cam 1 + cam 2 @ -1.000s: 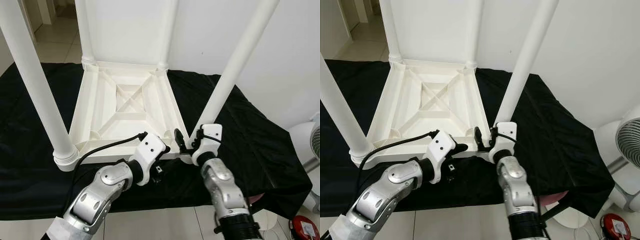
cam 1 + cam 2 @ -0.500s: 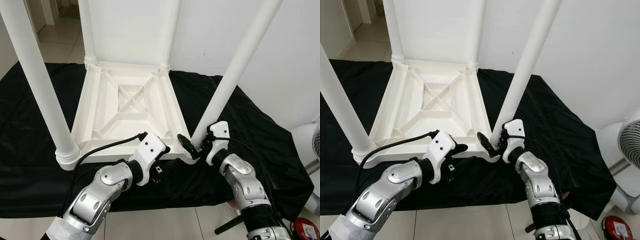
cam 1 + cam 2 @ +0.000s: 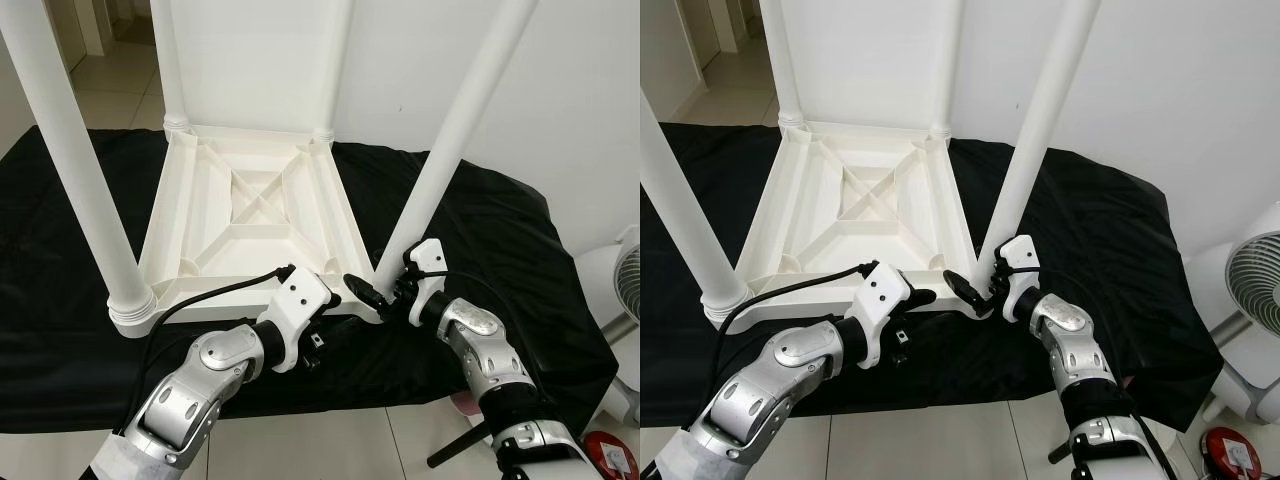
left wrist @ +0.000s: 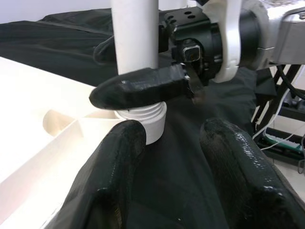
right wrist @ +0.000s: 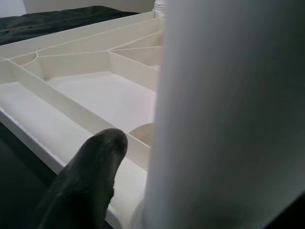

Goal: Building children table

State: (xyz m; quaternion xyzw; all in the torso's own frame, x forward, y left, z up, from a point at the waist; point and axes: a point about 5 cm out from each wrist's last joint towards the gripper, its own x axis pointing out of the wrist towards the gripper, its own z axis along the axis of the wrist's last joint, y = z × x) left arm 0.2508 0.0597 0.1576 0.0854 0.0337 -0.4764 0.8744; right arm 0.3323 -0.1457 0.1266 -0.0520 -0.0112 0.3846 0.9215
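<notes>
Seemingly open, the right gripper (image 3: 378, 292) straddles the near-right leg (image 3: 450, 165)'s base; left gripper (image 4: 176, 157) gapes beside.

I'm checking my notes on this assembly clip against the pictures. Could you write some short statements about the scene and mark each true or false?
1. The white table lies upside down on a black cloth. True.
2. The right gripper is at the base of the near right leg. True; its fingers sit on either side of that leg.
3. The left gripper is clamped on the near left leg. False; it is open, by the table's near edge, pointing at the near right leg.
4. Only two legs are standing in the table. False; four legs rise from its corners.
5. A fan stands on the robot's right. True.
</notes>
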